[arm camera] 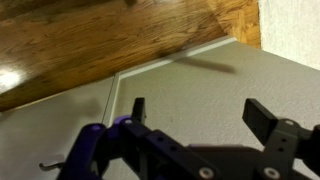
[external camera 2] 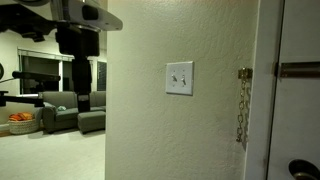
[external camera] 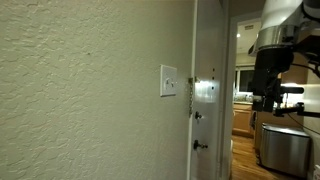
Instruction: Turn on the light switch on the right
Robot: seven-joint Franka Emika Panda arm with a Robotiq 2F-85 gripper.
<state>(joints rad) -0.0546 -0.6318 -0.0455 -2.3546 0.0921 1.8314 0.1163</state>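
Observation:
A white wall plate with two light switches (external camera: 168, 81) sits on the textured cream wall (external camera: 80, 90); it also shows in an exterior view (external camera 2: 180, 77). My gripper (external camera: 266, 98) hangs well off the wall, past the door edge, far from the switches. In an exterior view it hangs at the upper left (external camera 2: 78, 60), away from the plate. In the wrist view the gripper (arm camera: 200, 112) is open and empty, with both fingers spread over a pale wall. The switches do not show in the wrist view.
A white door (external camera: 210, 90) with a brass chain latch (external camera 2: 242, 105) and a dark handle (external camera 2: 300, 172) stands beside the switches. A steel bin (external camera: 283, 148) and wood floor (arm camera: 90, 40) lie beyond. Grey sofas (external camera 2: 75, 112) stand in the far room.

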